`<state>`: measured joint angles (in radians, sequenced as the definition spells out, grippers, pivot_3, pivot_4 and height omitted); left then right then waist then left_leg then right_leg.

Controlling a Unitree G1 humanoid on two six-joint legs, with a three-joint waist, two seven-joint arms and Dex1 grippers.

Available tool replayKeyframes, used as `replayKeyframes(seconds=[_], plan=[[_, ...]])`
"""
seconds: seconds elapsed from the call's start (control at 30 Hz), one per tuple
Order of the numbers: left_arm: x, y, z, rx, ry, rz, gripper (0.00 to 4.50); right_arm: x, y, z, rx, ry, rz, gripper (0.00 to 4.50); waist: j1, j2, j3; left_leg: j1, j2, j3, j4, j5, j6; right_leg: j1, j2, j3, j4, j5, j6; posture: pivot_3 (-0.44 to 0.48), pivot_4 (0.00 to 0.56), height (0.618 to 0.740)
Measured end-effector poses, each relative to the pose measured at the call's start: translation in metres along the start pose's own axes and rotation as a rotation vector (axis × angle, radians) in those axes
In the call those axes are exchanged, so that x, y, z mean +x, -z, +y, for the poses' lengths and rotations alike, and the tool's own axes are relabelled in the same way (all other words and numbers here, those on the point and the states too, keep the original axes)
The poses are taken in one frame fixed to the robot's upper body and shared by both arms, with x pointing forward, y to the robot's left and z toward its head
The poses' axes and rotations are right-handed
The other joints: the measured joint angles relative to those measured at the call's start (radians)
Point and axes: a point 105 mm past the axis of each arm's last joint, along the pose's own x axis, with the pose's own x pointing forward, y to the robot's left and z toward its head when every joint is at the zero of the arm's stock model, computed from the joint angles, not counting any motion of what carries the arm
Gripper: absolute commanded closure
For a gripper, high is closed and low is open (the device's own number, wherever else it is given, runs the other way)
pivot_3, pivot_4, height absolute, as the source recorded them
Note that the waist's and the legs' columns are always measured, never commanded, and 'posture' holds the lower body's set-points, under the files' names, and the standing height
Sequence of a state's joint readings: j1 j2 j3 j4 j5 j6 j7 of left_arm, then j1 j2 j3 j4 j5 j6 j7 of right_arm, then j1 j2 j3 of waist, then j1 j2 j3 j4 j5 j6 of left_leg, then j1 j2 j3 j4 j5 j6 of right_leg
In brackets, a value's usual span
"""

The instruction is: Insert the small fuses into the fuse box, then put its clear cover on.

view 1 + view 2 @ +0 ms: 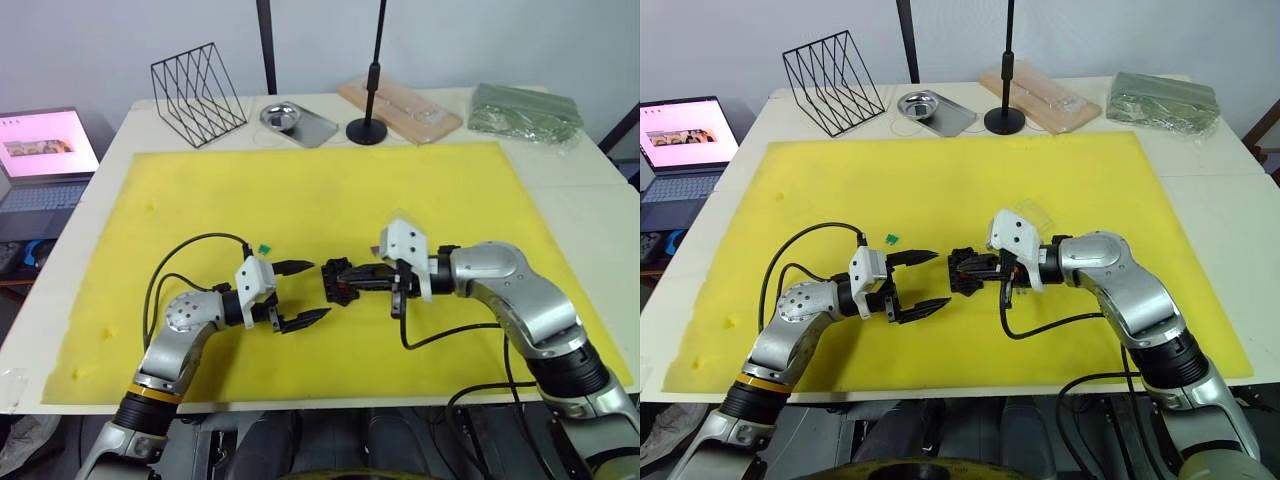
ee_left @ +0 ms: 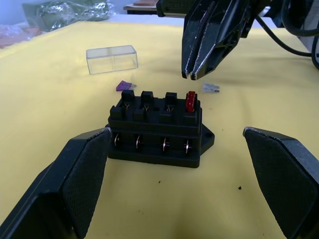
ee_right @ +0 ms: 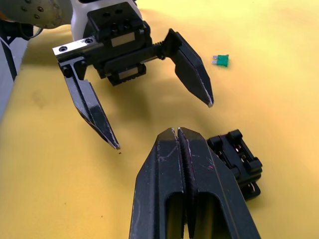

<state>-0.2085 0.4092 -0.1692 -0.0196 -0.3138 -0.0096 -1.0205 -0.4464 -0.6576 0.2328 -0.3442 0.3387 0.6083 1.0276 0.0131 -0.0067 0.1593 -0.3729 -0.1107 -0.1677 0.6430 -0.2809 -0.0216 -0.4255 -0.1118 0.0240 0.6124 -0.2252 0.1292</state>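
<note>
The black fuse box (image 2: 157, 130) sits on the yellow mat between my two grippers, with a red fuse (image 2: 190, 101) standing in its end slot. My left gripper (image 1: 318, 290) is open, its fingers spread either side of the box's near face. My right gripper (image 2: 192, 76) is shut with nothing seen between its fingers, and its tips hang just above the red fuse. A purple fuse (image 2: 124, 85) and a greyish clear fuse (image 2: 211, 88) lie on the mat behind the box. The green fuse (image 1: 264, 249) lies near my left wrist. The clear cover (image 2: 112, 59) rests farther back.
The yellow mat (image 1: 320, 190) covers most of the table. Along the far edge stand a black wire rack (image 1: 198, 92), a metal tray (image 1: 297, 122), a stand with a round black base (image 1: 367, 130), a packaged wooden board (image 1: 400, 108) and a green bag (image 1: 525, 108). A laptop (image 1: 45, 150) sits off the left side.
</note>
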Motion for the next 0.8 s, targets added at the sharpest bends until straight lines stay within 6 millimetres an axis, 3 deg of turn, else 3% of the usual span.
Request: replayKeyframes(seconds=[0.8], plan=[[-0.003, 0.004, 0.000, 0.016, -0.002, 0.001, 0.00, 0.004, 0.020, 0.002, -0.090, -0.003, 0.095, 4.44, 0.000, 0.000, 0.000, 0.001, 0.000, 0.000, 0.000, 0.000, 0.000, 0.001, 0.000, 0.000, 0.000, 0.000, 0.000, 0.000, 0.150, 0.740]])
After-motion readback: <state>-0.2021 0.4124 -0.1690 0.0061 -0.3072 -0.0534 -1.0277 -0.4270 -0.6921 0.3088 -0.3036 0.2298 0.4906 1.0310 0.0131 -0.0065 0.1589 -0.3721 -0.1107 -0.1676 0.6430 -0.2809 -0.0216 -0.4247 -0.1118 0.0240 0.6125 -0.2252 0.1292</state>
